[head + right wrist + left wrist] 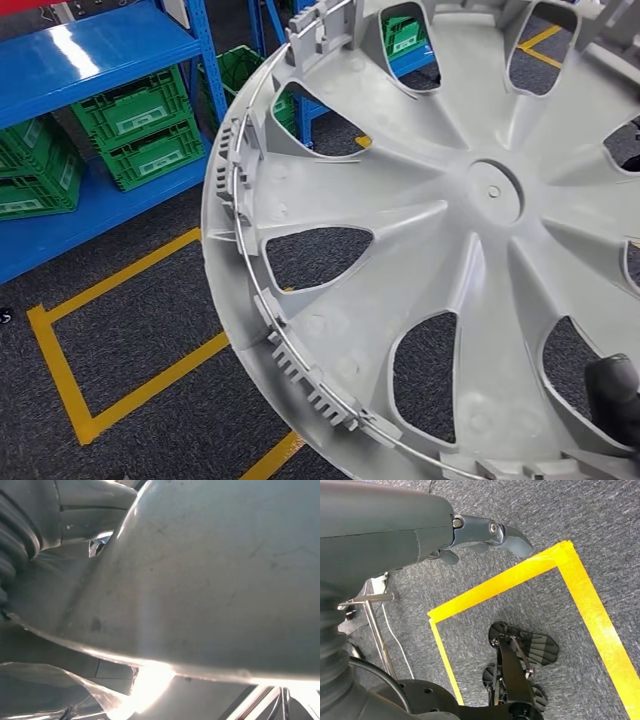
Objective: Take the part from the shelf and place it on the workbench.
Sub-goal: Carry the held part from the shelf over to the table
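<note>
This is a warehouse or factory floor. Blue steel shelving [90,50] stands at the back with green plastic crates [143,125] stacked on its lower boards, and the dark grey carpet floor [136,340] is marked out in bays with yellow tape lines [121,275]. The big grey plastic wheel cover [453,250] held up close to the camera, with its wire retaining ring and moulded clips, suggests car parts are handled here.

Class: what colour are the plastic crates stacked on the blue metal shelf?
Green plastic crates, clearest in the head view.
</note>
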### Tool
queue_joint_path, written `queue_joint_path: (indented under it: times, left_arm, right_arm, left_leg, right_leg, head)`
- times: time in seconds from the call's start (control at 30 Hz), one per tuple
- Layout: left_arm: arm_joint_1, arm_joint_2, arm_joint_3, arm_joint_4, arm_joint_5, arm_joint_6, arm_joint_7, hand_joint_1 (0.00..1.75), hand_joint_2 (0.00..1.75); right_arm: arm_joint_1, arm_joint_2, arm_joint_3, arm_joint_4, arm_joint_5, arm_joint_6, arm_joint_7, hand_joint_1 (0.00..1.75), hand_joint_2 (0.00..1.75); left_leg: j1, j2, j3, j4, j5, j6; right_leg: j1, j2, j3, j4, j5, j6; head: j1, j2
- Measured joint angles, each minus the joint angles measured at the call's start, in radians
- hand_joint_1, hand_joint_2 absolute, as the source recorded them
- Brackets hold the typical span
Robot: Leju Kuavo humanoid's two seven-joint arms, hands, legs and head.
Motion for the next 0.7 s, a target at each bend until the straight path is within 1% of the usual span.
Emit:
queue_joint_path:
  times: [0.7]
  left_arm:
    - [0.000,0.000,0.000,0.000,-0.004,0.000,0.000,0.00,1.75]
  right_arm:
    - [0.000,0.000,-0.006,-0.005,-0.001,0.000,0.004,1.75,1.75]
  left_leg:
    - [0.000,0.000,0.000,0.000,0.000,0.000]
  right_leg:
    - [0.000,0.000,0.000,0.000,0.000,0.000]
  head:
    - [0.000,0.000]
